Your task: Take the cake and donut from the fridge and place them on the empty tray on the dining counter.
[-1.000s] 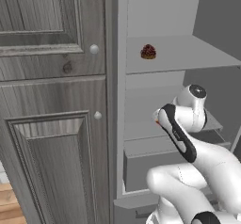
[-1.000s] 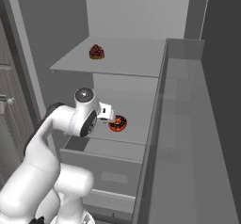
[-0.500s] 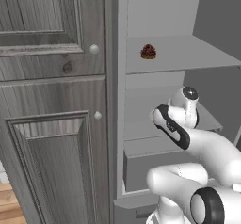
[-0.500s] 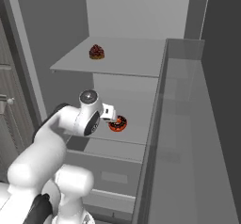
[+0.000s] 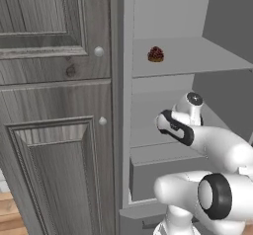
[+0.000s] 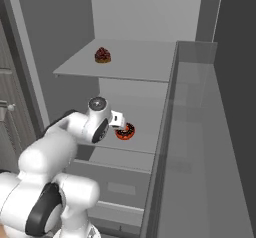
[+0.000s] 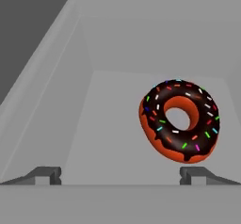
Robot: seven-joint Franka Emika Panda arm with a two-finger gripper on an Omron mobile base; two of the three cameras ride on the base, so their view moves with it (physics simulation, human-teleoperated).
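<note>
The fridge (image 5: 125, 130) stands open with my arm reaching inside. On its upper shelf sits the small dark cake (image 5: 155, 54) (image 6: 103, 55). The donut (image 6: 125, 131) (image 7: 180, 122), chocolate-glazed with sprinkles and an orange-red underside, lies on the middle shelf. In the hand view it is tilted toward the camera, right of centre. My gripper (image 7: 120, 175) (image 6: 121, 123) is open just short of the donut and holds nothing. Its right fingertip (image 7: 195, 173) lies right below the donut. The empty tray and the dining counter are out of view.
A grey wood-panelled cabinet (image 5: 54, 130) flanks the fridge on the left. The open fridge door (image 6: 200, 157) walls off the right side. A pale drawer (image 5: 148, 175) sits under the middle shelf. The upper shelf (image 6: 140, 64) hangs over my hand.
The arm has folded lower and pushed the hand deeper along the middle shelf toward the donut. The jaws stayed open; cake and donut have not moved.
</note>
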